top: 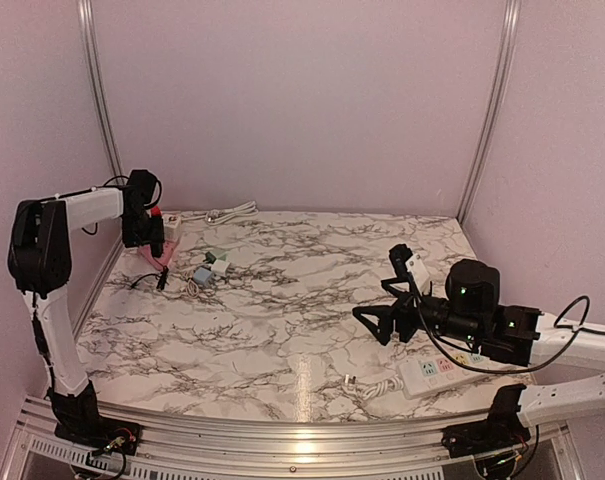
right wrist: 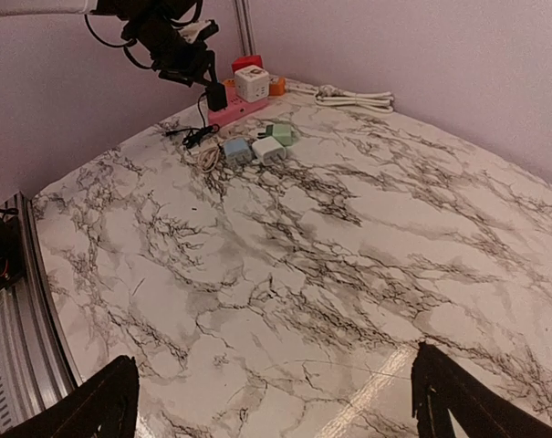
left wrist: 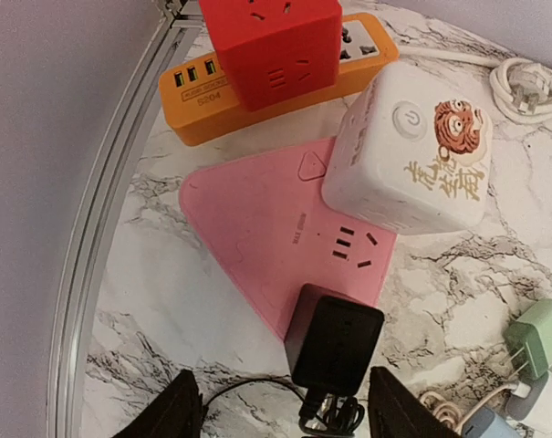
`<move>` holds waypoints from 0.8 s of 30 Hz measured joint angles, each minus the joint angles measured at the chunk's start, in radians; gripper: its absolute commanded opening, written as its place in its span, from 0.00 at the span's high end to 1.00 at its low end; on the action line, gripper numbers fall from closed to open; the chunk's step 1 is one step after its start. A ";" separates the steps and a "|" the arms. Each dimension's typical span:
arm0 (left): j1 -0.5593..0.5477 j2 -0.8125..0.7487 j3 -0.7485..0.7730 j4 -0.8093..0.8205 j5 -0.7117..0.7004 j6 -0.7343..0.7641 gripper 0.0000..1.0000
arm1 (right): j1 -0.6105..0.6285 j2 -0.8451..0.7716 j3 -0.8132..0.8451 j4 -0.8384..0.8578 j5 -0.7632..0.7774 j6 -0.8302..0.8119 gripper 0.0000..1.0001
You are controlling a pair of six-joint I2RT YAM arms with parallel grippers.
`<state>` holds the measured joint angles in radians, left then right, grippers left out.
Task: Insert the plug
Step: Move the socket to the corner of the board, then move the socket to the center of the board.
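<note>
Now my left gripper [left wrist: 286, 408] is open on both sides of the black plug [left wrist: 334, 339], low centre, which seems seated in the pink strip [left wrist: 257, 228]; I should rise straight, clear of its cable [left wrist: 248, 383].

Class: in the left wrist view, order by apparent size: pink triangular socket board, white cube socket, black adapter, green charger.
1-2. pink triangular socket board and white cube socket: too alike to rank; cube overlaps board
3. black box-shaped adapter
4. pale green charger, partly cropped
</note>
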<state>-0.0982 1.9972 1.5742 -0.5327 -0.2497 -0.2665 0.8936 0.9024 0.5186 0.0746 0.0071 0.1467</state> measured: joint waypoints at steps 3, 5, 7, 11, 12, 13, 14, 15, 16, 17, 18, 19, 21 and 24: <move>-0.008 -0.066 -0.030 0.011 -0.022 -0.014 0.30 | 0.000 0.011 0.000 0.002 -0.010 0.000 0.01; -0.017 -0.112 -0.033 0.016 -0.038 -0.021 0.28 | 0.000 0.024 0.000 0.003 -0.017 0.000 0.02; -0.039 -0.149 -0.033 0.027 -0.050 -0.024 0.24 | 0.000 0.041 0.000 0.004 -0.023 0.000 0.02; -0.119 -0.196 -0.033 0.039 -0.066 -0.020 0.03 | 0.000 0.068 0.003 0.003 -0.024 0.000 0.01; -0.147 -0.202 -0.034 0.041 -0.066 -0.016 0.01 | 0.000 0.073 0.005 0.002 -0.024 0.000 0.02; -0.174 -0.205 -0.034 0.042 -0.066 -0.006 0.01 | 0.000 0.077 0.009 0.000 -0.020 0.002 0.01; -0.201 -0.207 -0.037 0.046 -0.061 -0.001 0.01 | 0.000 0.080 0.013 -0.003 -0.013 0.003 0.02; -0.226 -0.208 -0.043 0.050 -0.055 0.005 0.01 | 0.000 0.083 0.020 -0.008 0.000 0.005 0.02; -0.251 -0.208 -0.049 0.050 -0.043 0.009 0.01 | 0.000 0.084 0.027 -0.011 0.014 0.010 0.01; -0.275 -0.208 -0.058 0.050 -0.035 0.013 0.01 | 0.000 0.085 0.034 -0.017 0.030 0.016 0.02; -0.296 -0.208 -0.067 0.050 -0.026 0.016 0.01 | 0.000 0.087 0.048 -0.034 0.067 0.032 0.01; -0.316 -0.208 -0.077 0.050 -0.019 0.017 0.01 | 0.000 0.088 0.052 -0.037 0.076 0.036 0.02; -0.354 -0.209 -0.097 0.050 -0.013 0.016 0.01 | 0.000 0.093 0.071 -0.072 0.146 0.079 0.02; -0.414 -0.215 -0.125 0.051 -0.012 0.016 0.01 | 0.000 0.110 0.085 -0.129 0.236 0.158 0.01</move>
<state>-0.5125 1.7821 1.4494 -0.4820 -0.2619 -0.2501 0.8936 1.0126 0.6041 -0.0544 0.2432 0.3046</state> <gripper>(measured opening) 0.988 0.985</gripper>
